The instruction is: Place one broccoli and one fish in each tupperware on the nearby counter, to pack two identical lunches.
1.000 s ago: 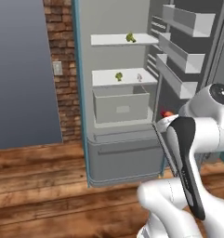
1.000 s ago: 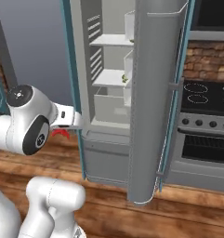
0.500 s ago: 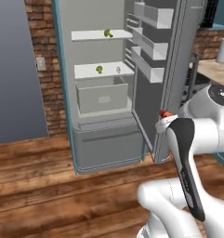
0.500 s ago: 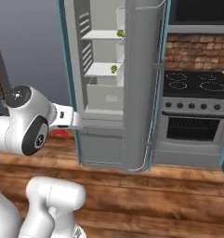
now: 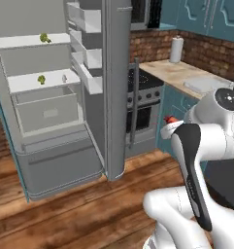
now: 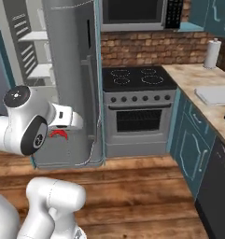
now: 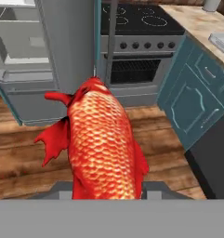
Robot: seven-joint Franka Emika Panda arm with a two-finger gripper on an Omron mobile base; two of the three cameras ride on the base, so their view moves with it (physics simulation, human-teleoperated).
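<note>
- Your pincer (image 7: 104,188) is clamped on the big red-orange scaly fish (image 7: 102,148). In the hand view the body rises straight up from between the fingertips, tail fins splayed to the side. In the right base view a bit of red hangs just under the white hand.
- The step in hand looks like carrying this fish to a container. Keep the clamp steady; the fish is long and stands well beyond the fingertips, so I judge that quick swings could let it pivot or slip.
- The shallow pale grey-white tupperware (image 6: 215,94) lies well ahead of the pincer and off to its right, on the beige-tan mottled stone worktop (image 6: 198,77) above the teal cabinet fronts. Only one tray is plain here; where the second sits I cannot tell.
- Left of the way from the pincer to that worktop stand the grey open fridge door (image 5: 116,87) and the black glass stove (image 6: 135,78). Keep clear of the door edge, and lift above worktop height before you cross over.
- Arrive over the tray's middle, lower the fish until it nearly lies flat, then let go, so it does not hang across the low rim.
- The two small green broccoli pieces (image 5: 41,79) sit on the fridge shelves, ahead and left of the pincer; leave them for later.
</note>
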